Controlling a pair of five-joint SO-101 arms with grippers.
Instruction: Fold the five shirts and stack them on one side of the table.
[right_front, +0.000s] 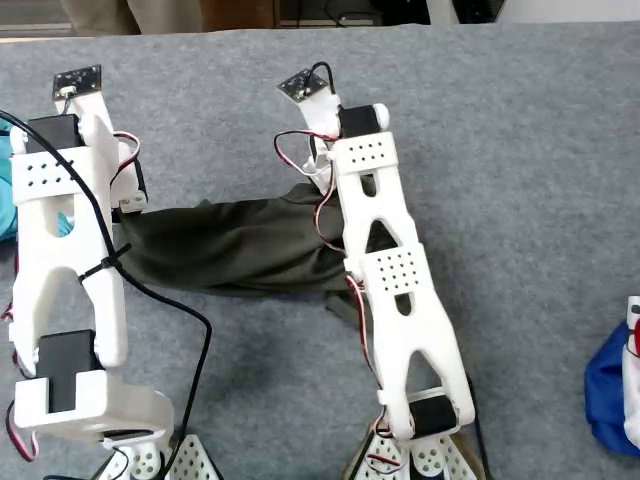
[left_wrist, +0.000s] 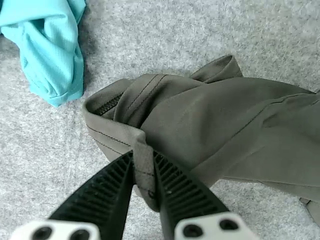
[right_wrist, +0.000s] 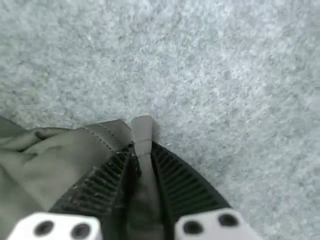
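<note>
Olive shirt (right_front: 240, 248) lies bunched on the grey table (right_front: 520, 150) btw the two arms, pulled out lengthwise w/ one end at each gripper. L gripper (left_wrist: 143, 156) is clamped on a stitched hem fold at one end of the olive shirt, fabric squeezed btw its ribbed pads, and R gripper (right_wrist: 142, 147) is pinched tight on a narrow strip of cloth at the opposite end. Turquoise shirt (left_wrist: 47, 45) sits crumpled near the olive shirt's L-gripper end w/ bare felt btw them; a blue garment (right_front: 612, 395) lies well apart from the olive shirt, out past its R-gripper end.
</note>
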